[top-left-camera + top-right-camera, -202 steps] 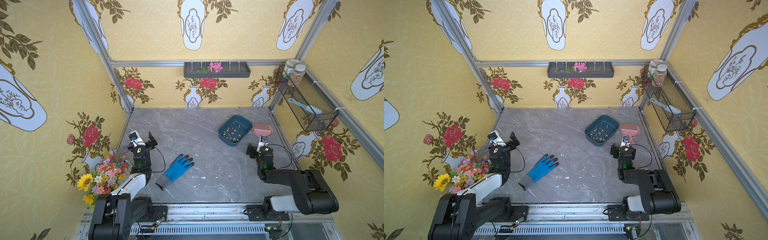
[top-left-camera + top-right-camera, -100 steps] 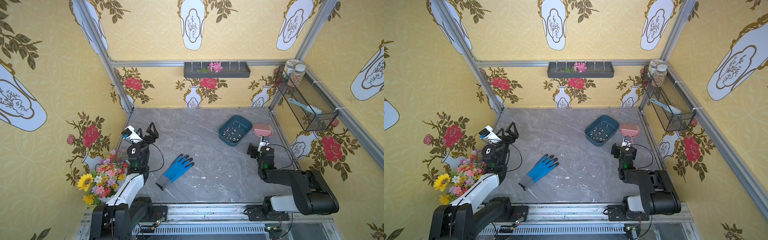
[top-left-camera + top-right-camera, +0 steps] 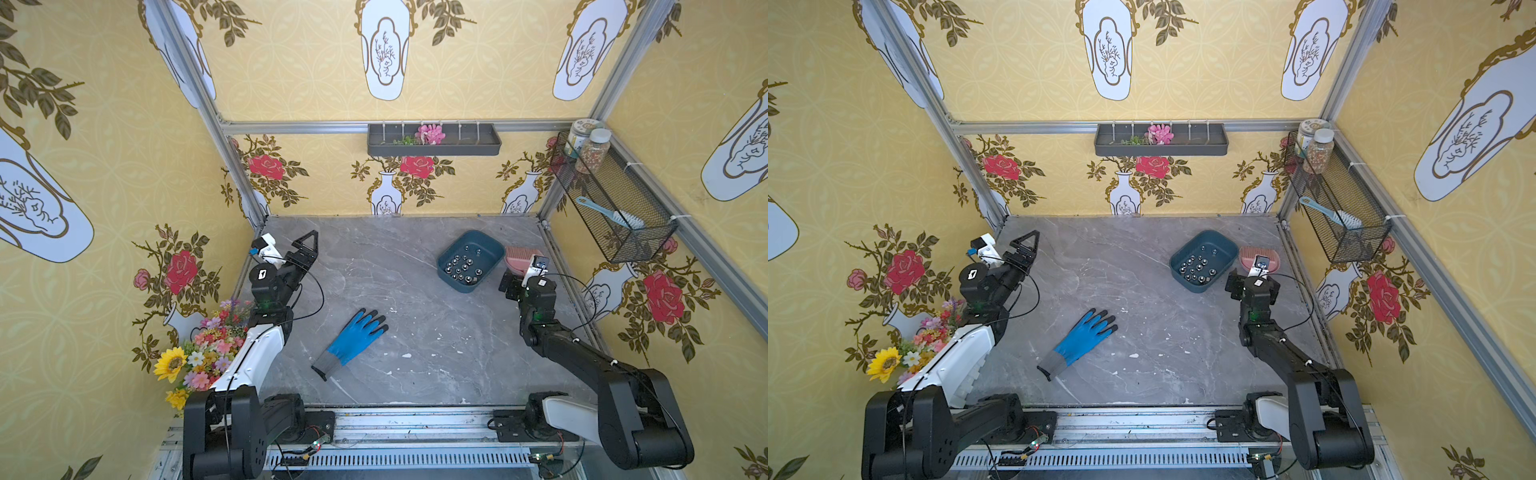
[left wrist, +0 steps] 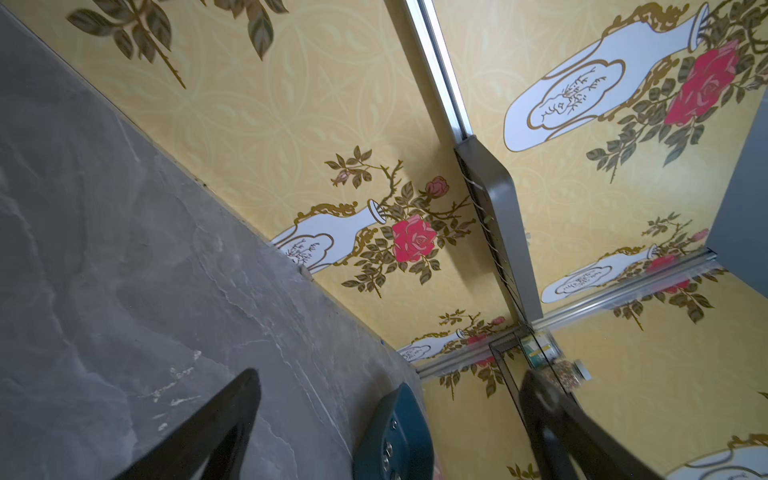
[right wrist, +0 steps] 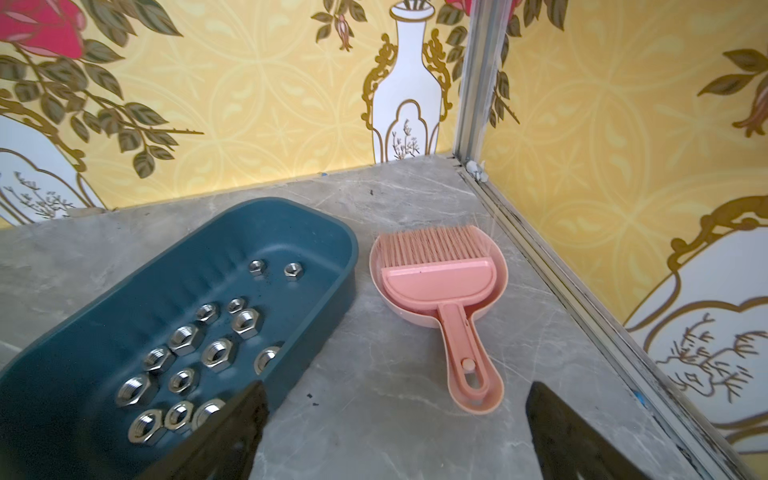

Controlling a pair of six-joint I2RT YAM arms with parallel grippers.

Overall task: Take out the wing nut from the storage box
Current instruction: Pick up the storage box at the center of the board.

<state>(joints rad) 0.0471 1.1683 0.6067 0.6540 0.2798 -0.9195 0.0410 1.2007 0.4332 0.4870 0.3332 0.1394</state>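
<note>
The storage box (image 5: 266, 232) rests flat on the table (image 3: 395, 257), in its far right part, skewed to the table edges. It contains loose metal nuts (image 5: 218, 353), most gathered toward the end nearest the right arm and two lying toward the far end. All visible nuts lie inside the box. Those that the right wrist view resolves are hexagonal; which one is the wing nut cannot be told. A pink scoop (image 5: 436, 291) with a pink brush (image 5: 432, 249) nested in it lies just beside the box on the right, separated from it by a narrow strip of table, handle toward the right arm. The right pincer (image 5: 397, 390) stands just short of the near ends of box and scoop; its jaws are spread wide with nothing between them. In the right wrist view one finger (image 5: 224, 436) overlaps the box's near wall; whether it touches cannot be told. The left pincer (image 4: 390, 374) is raised over the table's left edge, well apart from the box and aimed toward the back wall; its jaws are likewise spread wide and hold nothing. A blue glove (image 3: 356, 334) with a grey cuff lies flat near the table's middle, between the arms, touching neither. Flowers (image 3: 199, 353) stand beside the left arm. A wire basket (image 3: 602, 183) on the right wall holds two jars (image 3: 592, 153) and a blue brush (image 3: 611, 214).
</note>
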